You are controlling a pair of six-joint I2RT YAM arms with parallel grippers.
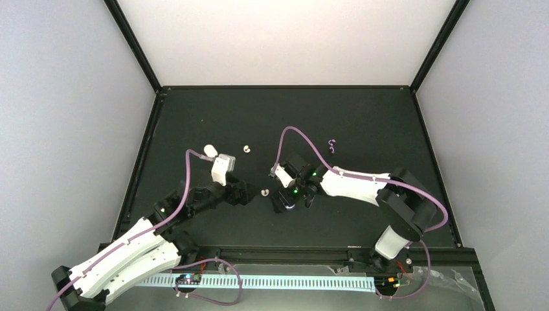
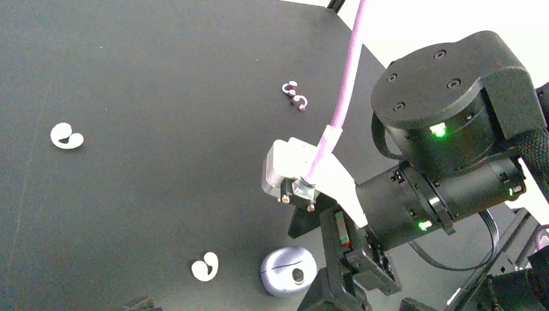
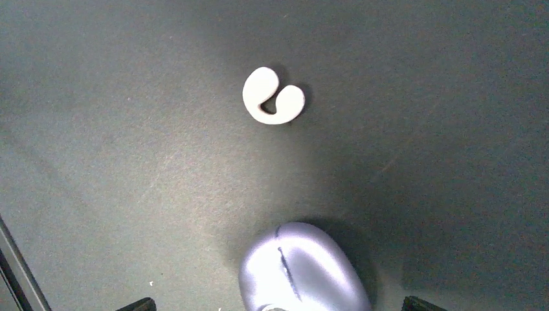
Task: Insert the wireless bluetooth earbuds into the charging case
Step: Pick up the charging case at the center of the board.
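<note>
At lower centre of the right wrist view, the case (image 3: 299, 275) lies apparently shut beneath the right gripper (image 3: 277, 302), jaws wide and empty; a white earbud (image 3: 273, 96) lies above it. We should open the lid first, the left gripper (image 1: 249, 193), equally wide, steadying the case

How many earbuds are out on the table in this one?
4. The far white bud at mid-table, the near white bud beside the lilac case, two purple buds close together, back right. Any inside the case would be hidden.
</note>
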